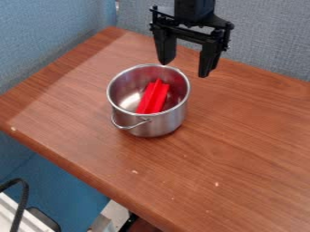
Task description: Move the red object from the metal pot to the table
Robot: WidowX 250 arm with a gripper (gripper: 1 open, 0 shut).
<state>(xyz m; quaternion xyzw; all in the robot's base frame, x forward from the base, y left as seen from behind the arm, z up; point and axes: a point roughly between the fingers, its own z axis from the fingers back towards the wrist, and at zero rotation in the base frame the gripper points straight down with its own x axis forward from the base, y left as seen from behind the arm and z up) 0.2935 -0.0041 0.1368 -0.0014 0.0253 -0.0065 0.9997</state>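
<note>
A shiny round metal pot (130,116) stands near the middle of the reddish-brown wooden table (230,154). Inside it lies the red object (152,96), a long bright red block leaning from the pot's floor toward the back rim. A thin wire handle (119,124) curls off the pot's front left side. My black gripper (184,53) hangs above and just behind the pot's back right rim, pointing down, open, with nothing between its fingers (208,56).
Blue wall panels (54,32) rise behind and to the left of the table. The table's front edge (85,177) runs diagonally at lower left, with floor and a dark cable (18,195) below it.
</note>
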